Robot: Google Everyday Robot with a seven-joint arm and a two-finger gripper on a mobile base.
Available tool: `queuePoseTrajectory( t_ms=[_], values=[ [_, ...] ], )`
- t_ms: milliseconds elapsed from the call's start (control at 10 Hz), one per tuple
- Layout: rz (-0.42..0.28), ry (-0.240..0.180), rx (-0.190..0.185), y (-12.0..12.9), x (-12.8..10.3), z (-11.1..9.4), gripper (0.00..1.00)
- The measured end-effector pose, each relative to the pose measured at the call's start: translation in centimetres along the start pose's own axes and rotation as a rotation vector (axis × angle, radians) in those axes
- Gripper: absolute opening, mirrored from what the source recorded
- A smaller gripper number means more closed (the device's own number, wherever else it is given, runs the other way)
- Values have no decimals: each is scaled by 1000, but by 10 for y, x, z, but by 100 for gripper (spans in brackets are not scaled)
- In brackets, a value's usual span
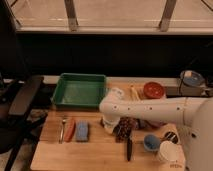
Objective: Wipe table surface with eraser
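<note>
Spanning the scene from the right, the robot's white arm (150, 107) bends down at its left end, so that the tool (121, 131) sits low over the light tan wooden desk (90, 157) near its middle. Whether the tool is open or closed cannot be told. The small light-blue rectangular eraser (82, 131) lies flat on the desk to the left of the tool, apart from it. Just beside the eraser, on its left, lies an orange-red elongated item (70, 129), then a slim silver utensil (62, 131). Behind them stands a green plastic tray (80, 92). A black stick-like object (128, 149) lies in front of the tool, with a round blue cup (151, 142) and a white cup (167, 152) to its right.
</note>
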Motion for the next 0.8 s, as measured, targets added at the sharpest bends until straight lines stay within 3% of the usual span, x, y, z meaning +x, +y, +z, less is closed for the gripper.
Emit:
queuePoseTrajectory(
  t_ms=[300,400,600,800],
  values=[
    [-81,-4,-21,22,-37,6,0],
    [-104,-11,-31,35,-39,8,0],
    [-108,-34,-44,58,-30,7,0],
    [-75,-43,-39,62,-10,3,0]
  ],
)
